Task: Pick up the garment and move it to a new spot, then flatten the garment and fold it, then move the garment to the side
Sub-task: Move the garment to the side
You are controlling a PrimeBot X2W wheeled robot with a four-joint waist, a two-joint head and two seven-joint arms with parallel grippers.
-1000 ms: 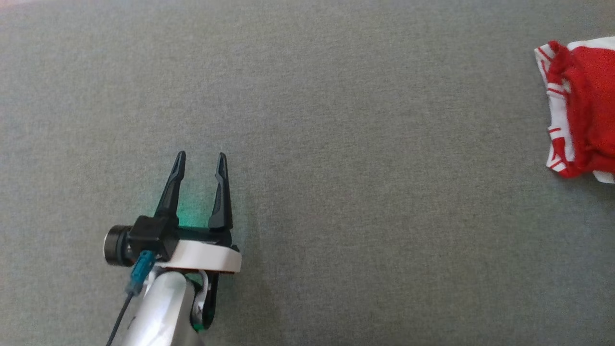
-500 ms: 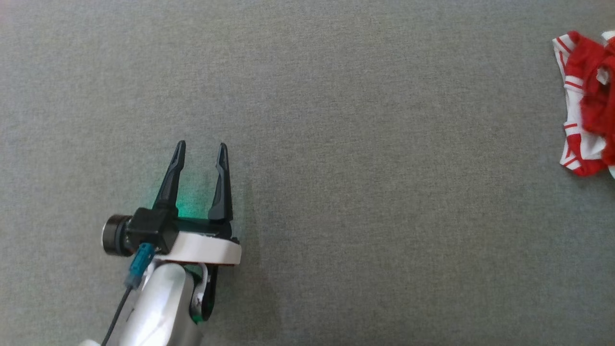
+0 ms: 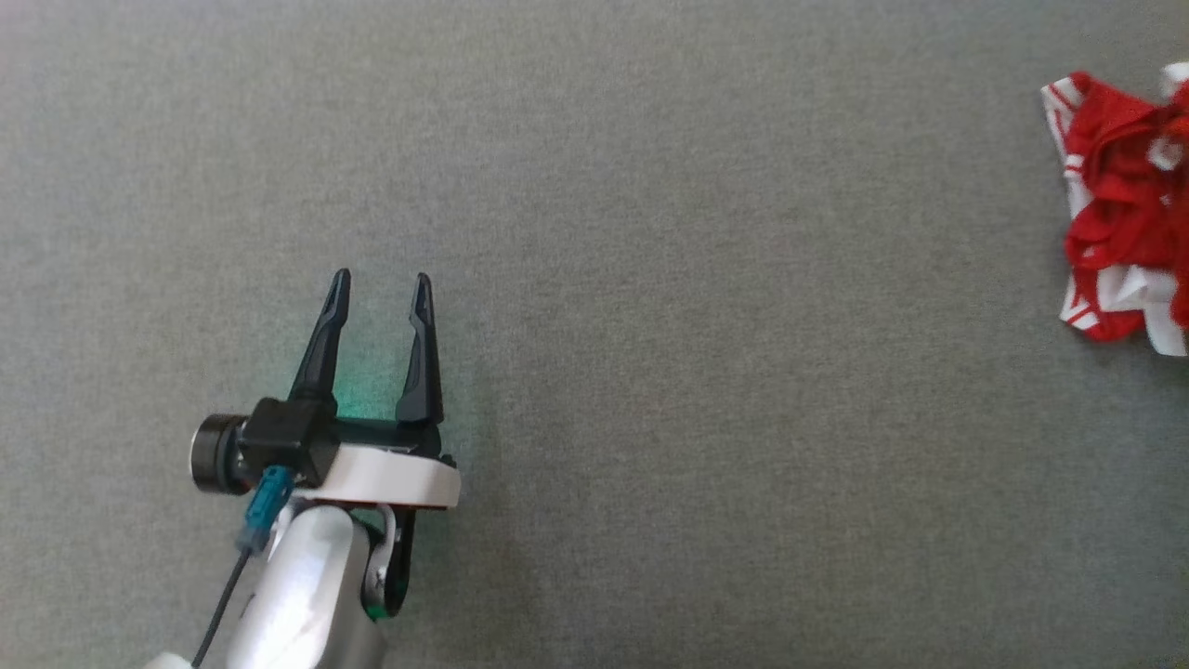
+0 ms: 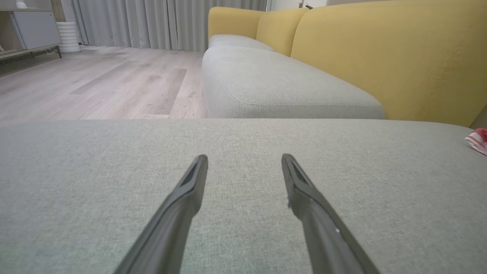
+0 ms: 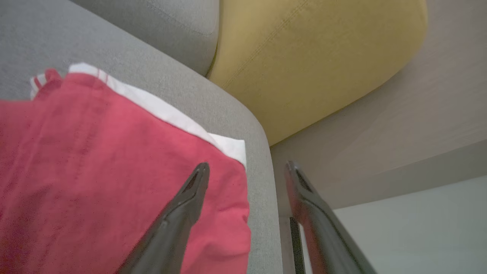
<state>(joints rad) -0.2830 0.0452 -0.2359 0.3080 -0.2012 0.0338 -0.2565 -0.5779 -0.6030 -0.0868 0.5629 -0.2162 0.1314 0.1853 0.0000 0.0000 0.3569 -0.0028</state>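
The red garment with white striped trim lies crumpled at the far right of the grey cushion, cut off by the head view's edge. In the right wrist view the garment spreads under my right gripper, which hovers over the garment's corner by the cushion's rounded edge, open, with nothing between its fingers. My left gripper rests low over bare cushion at the lower left, far from the garment, open and empty. The left wrist view has the left gripper over bare fabric and a sliver of the garment at the right edge.
A yellow sofa backrest runs behind the grey seat cushions. Wooden floor, grey curtains and a low cabinet lie beyond. In the right wrist view the cushion edge drops off beside the garment.
The garment at the right edge has gone from a smoother hanging shape to a bunched heap on the cushion. The left gripper has shifted slightly up the head view.
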